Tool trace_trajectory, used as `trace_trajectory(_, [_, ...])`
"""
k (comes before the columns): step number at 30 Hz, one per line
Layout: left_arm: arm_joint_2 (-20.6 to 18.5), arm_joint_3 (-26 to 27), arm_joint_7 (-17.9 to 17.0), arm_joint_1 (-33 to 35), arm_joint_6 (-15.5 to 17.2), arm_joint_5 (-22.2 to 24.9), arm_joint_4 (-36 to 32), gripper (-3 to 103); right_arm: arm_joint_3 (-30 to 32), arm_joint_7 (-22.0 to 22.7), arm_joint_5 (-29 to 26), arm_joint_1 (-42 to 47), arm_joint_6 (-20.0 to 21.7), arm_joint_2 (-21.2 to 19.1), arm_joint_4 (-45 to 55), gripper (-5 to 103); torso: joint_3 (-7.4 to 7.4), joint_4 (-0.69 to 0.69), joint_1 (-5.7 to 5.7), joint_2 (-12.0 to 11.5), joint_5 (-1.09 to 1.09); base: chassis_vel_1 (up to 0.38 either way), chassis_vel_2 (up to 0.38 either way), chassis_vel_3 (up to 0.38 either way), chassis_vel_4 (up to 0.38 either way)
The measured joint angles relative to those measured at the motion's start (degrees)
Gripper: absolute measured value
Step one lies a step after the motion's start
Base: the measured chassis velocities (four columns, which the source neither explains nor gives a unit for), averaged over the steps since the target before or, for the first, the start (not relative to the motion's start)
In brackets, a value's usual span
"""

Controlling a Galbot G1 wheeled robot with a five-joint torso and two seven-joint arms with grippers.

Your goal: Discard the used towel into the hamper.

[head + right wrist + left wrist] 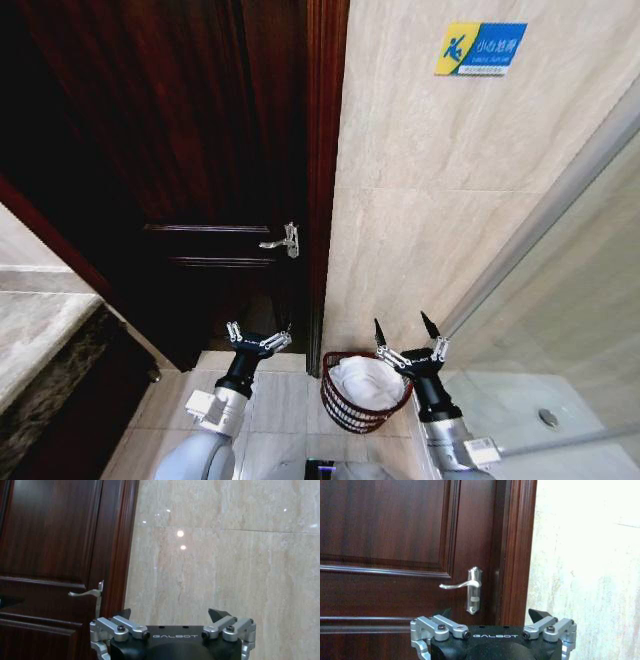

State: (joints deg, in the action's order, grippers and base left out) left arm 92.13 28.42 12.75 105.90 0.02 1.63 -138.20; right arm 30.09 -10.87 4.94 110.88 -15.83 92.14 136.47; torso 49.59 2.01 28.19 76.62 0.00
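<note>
The small round dark reddish-brown wire hamper point(364, 392) stands on the pale tiled floor point(275, 400) against the beige marble wall point(420, 200), just beside the dark wooden door frame point(322, 180), with a crumpled white towel point(366, 383) lying inside it. The right pincer point(410, 329) hovers over the hamper's right rim, its black-tipped fingers spread wide and holding nothing. The left pincer point(258, 334) hangs near the dark door with the silver lever handle point(283, 241), apparently also open and empty.

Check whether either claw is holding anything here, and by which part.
Nothing is held. The left claw and right claw are both open and empty; the white towel lies in the hamper.
</note>
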Motion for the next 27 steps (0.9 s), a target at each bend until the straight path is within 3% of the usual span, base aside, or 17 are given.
trace_trajectory(27, [0.0, 0.0, 0.0, 0.0, 0.0, 0.0, 0.0, 100, 0.0, 0.0, 0.0, 0.0, 0.0, 0.0, 0.01, 100, 0.0, 0.01, 0.0, 0.02, 0.0, 0.161, -0.163, -0.159, 0.16])
